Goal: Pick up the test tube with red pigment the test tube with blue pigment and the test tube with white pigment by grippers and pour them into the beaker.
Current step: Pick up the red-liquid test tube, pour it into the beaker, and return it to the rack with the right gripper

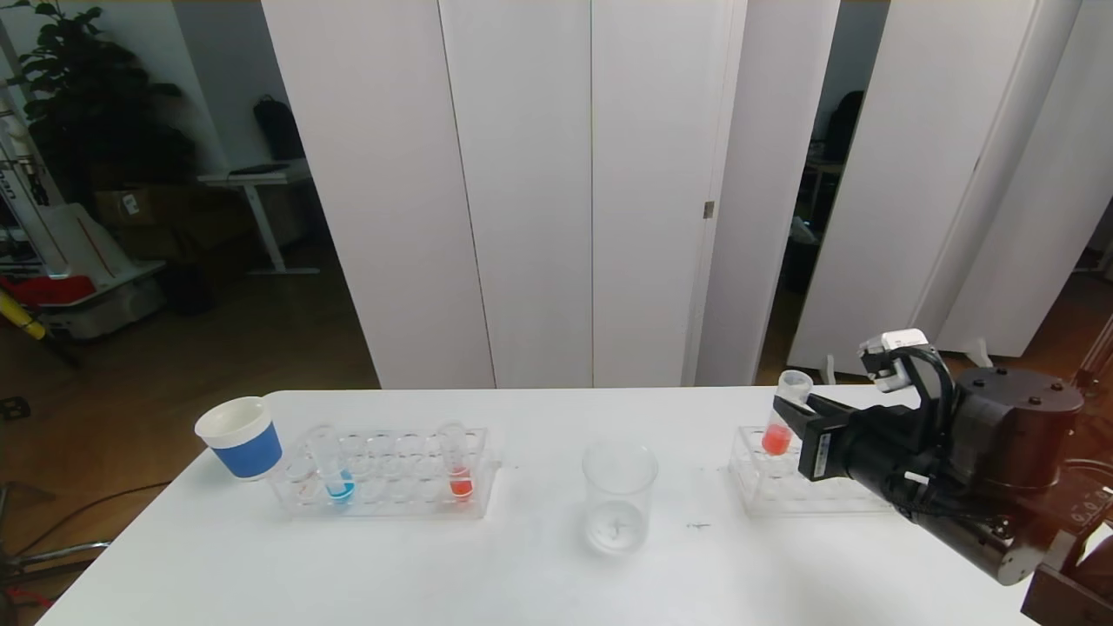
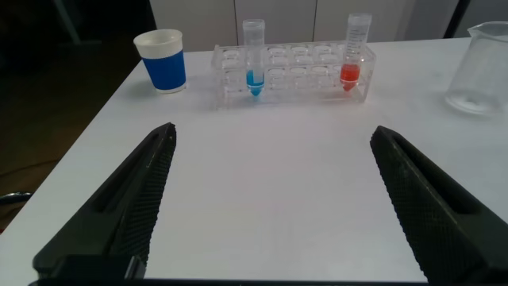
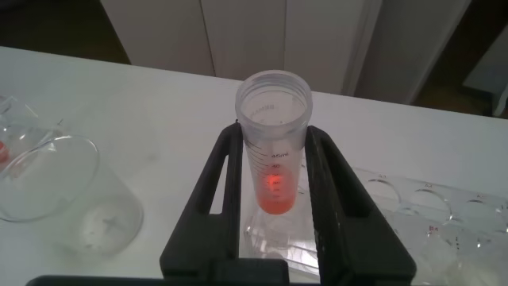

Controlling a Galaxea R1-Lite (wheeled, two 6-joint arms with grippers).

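right gripper (image 3: 274, 187) grasps the upright red-pigment test tube (image 1: 780, 416) above its rack (image 1: 765, 491); the beaker (image 1: 618, 494) stands near the middle of the desk (image 1: 539, 574). left gripper (image 2: 270, 206) released.

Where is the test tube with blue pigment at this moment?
In the head view, the test tube with blue pigment stands in the clear rack on the robot's left, beside the blue paper cup.

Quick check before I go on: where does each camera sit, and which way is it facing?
Head: up on the torso, looking down across the table; right arm shows.
Left wrist: low over the table, facing the left rack; the open left hand frames it.
Right wrist: above the right hand, shut on the red tube.
Shared: the beaker appears in all three.
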